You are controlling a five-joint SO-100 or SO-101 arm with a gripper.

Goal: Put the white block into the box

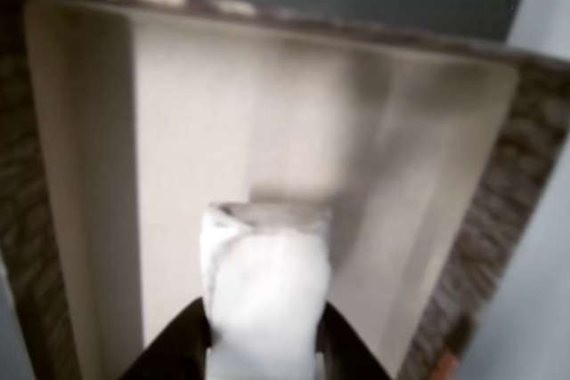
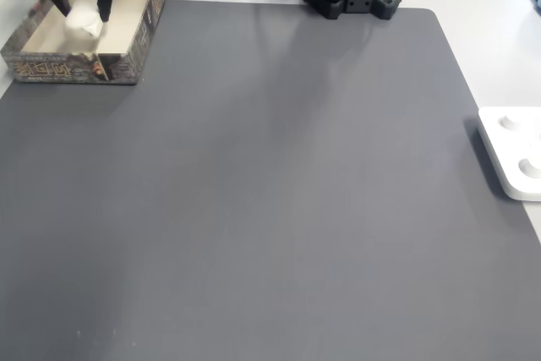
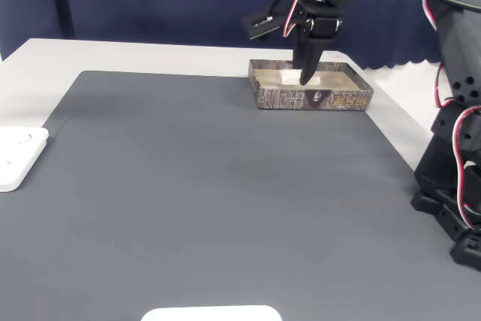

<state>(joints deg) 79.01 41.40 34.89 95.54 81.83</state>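
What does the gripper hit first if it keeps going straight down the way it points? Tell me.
Probably the cream floor of the box. The gripper, shut on the white block, points down into it, so the block would likely touch first; the remaining gap is unclear.

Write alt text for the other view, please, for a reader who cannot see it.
The gripper holds the white block between its dark fingers, just above the cream floor of the box. The box's brown speckled rim frames the picture, with grey mat beyond it.
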